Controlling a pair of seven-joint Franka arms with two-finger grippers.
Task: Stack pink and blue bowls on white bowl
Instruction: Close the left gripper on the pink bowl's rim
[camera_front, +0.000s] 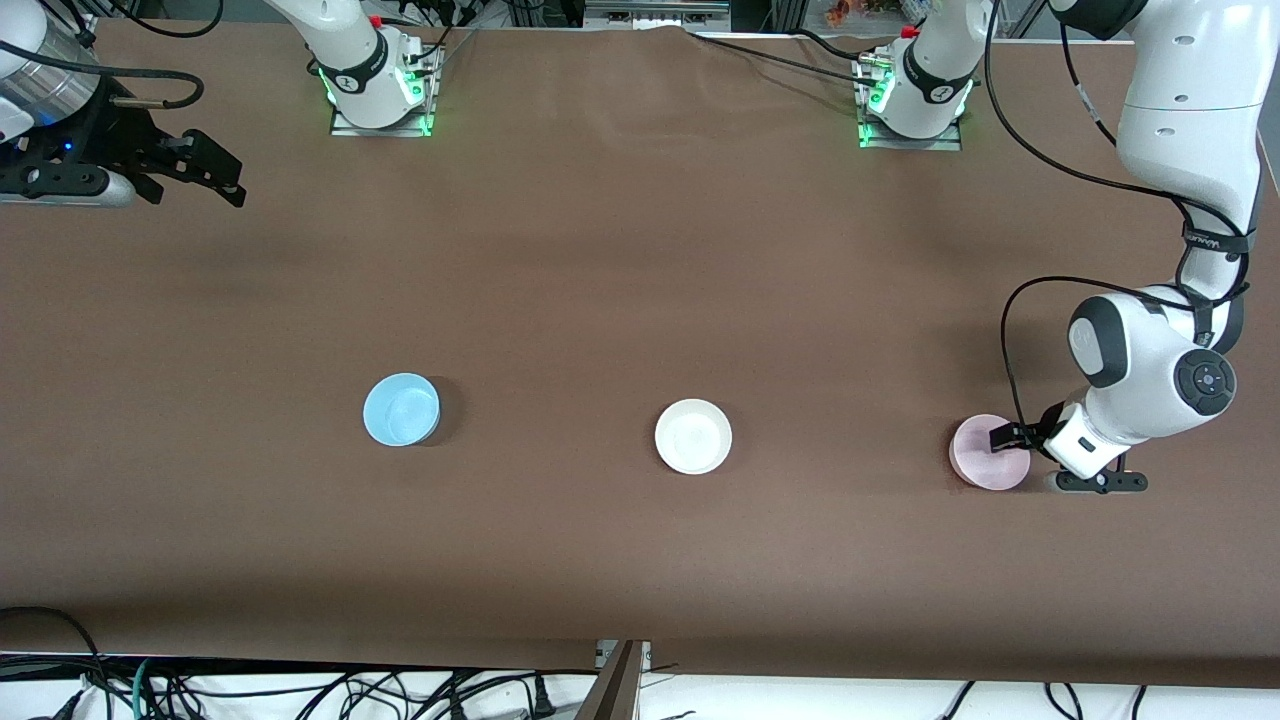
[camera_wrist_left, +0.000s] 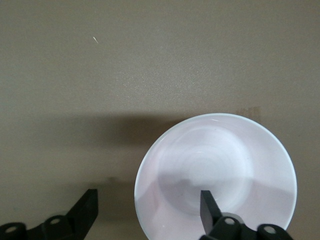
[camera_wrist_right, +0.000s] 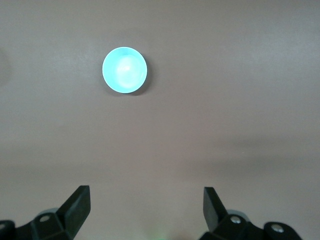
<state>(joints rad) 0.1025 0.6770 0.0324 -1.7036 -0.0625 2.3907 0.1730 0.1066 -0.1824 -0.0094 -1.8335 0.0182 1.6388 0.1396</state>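
The pink bowl sits on the table toward the left arm's end. My left gripper is down at it, open. It straddles the bowl's rim, with one finger inside the bowl and the other outside over bare table. The white bowl rests mid-table. The blue bowl stands toward the right arm's end. My right gripper waits open and empty, up over the table at the right arm's end.
The brown table carries only the three bowls, which stand in a row well apart. The arm bases stand along the edge farthest from the front camera. Cables hang below the near edge.
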